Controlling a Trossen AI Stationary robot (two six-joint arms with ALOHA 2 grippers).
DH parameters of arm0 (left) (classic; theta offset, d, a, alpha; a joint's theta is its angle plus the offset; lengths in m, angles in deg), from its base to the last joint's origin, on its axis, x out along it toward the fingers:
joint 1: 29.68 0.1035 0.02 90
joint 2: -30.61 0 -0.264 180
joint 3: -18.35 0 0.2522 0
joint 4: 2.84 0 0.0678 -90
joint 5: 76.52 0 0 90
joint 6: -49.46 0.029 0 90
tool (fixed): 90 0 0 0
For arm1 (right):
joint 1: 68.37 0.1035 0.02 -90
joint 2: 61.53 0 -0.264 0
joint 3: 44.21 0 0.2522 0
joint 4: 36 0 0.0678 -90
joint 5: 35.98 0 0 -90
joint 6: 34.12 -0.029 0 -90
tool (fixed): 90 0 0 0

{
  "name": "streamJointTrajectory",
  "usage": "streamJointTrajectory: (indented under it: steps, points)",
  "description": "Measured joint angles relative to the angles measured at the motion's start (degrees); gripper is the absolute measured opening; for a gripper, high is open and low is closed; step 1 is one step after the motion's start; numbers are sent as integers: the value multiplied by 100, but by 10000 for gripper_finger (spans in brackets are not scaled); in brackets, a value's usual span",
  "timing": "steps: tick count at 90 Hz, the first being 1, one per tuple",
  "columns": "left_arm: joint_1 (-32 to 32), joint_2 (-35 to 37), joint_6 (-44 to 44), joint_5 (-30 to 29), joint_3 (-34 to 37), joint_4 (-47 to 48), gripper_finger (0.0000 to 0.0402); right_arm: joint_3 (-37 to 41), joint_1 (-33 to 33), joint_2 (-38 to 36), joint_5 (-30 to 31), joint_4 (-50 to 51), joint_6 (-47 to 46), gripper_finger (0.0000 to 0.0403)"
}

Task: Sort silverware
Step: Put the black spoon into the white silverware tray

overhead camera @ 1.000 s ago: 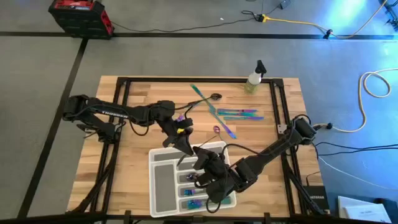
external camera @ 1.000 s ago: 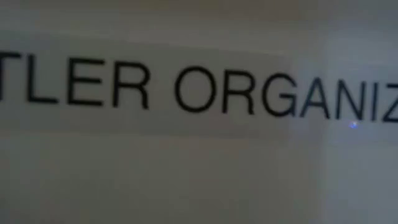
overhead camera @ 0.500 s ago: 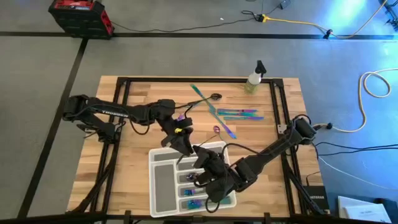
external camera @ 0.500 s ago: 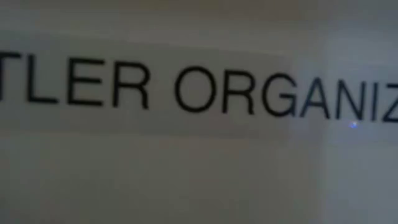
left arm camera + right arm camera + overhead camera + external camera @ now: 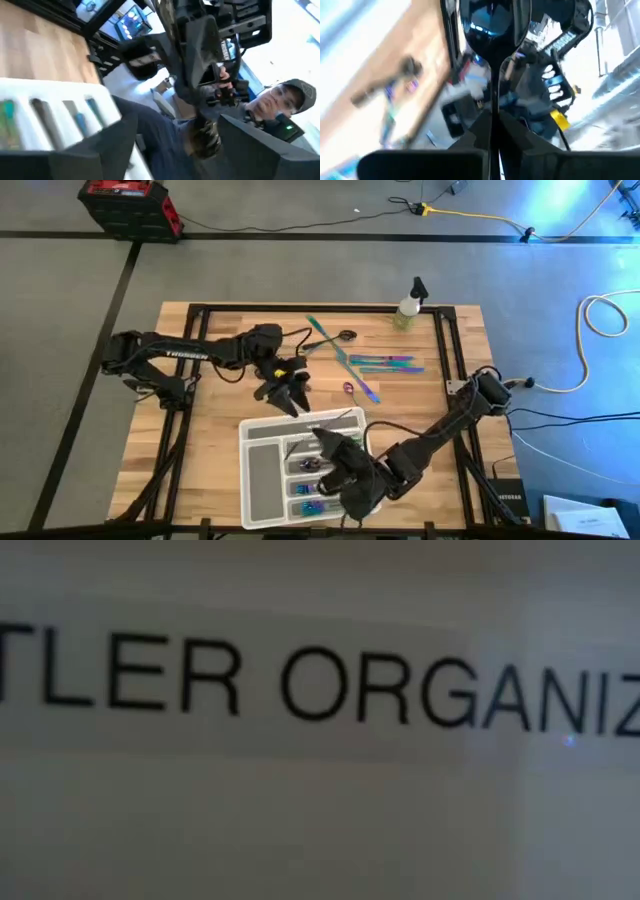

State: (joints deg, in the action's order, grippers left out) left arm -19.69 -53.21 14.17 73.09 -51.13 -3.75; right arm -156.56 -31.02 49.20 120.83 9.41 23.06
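Gripping a dark spoon (image 5: 492,30), right hand (image 5: 322,442) over tray (image 5: 262,480) w/ silverware

Silverware (image 5: 385,363): iridescent purple-teal-green. Tray (image 5: 262,478): translucent white. Table (image 5: 215,350): light wood, black frame. Spray bottle (image 5: 408,310): yellowish, black top. Arms: black.

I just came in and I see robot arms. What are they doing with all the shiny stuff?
They are sorting silverware into a white tray. The right hand is shut on a dark spoon and sits over the tray. The left hand hovers over the wooden table just beyond the tray. Some colourful pieces already lie in the tray, and several more wait on the table near a small spray bottle.
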Motion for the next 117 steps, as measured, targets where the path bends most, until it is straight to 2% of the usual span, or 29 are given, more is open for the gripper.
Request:
streamJointTrajectory:
  steps: [18, 30, 41, 50, 60, 73, 89, 100, 117]
  points:
    - [187, 590, 1680, -999, 1, 2038, 262, -4, 105, 0, -945, 627, -1722, 0]
    - [52, 1145, 2782, -2619, 3, 3299, 263, -3, 88, -2, -1746, 997, -3251, 0]
    - [-453, 1576, 3427, -4384, 1, 4025, 263, 50, 41, 60, -2412, 977, -4499, 0]
    - [-1055, 1835, 3769, -5804, 10, 4314, 263, 86, 5, 203, -2875, 980, -5410, 0]
    - [-1796, 2018, 3878, -7196, 283, 4168, 263, 90, -111, 280, -3246, 918, -6515, 0]
    - [-2554, 2024, 3569, -8725, 894, 3747, 263, 264, -260, 346, -3624, 819, -7087, 0]
    - [-3181, 2051, 3106, -9678, 1794, 2890, 263, 717, -497, 372, -4620, 701, -7820, 0]
    - [-3520, 2055, 2807, -10319, 2136, 2650, 263, 1072, -628, 376, -5127, 507, -8173, 0]
    - [-3874, 2055, 2316, -10643, 2360, 2534, 263, 1405, -789, 376, -5666, 236, -8519, 0]
